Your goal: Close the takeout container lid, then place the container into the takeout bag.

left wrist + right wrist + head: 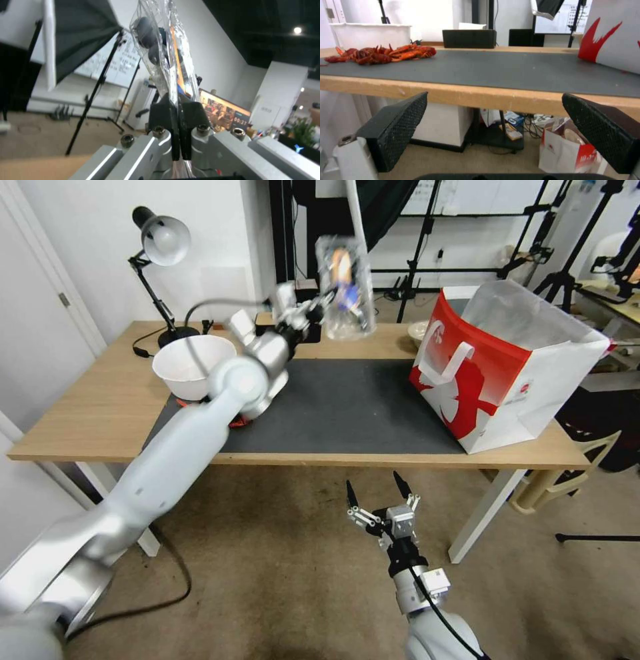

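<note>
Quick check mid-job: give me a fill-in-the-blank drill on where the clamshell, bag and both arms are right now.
1. The left pincer is shut on the edge of the ____, holding it in the air above the table.
2. The takeout bag stands open on the table's ____ side.
3. The right pincer hangs below the table edge with its fingers ____.
4. Beside the left arm a white ____ sits on the table.

Missing words: takeout container; right; open; bowl.

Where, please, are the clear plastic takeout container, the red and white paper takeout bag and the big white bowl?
Clear plastic takeout container (pixel 345 287), head view: its middle, held aloft.
Red and white paper takeout bag (pixel 467 393), head view: red front panel.
Big white bowl (pixel 175 372), head view: outer wall.
</note>
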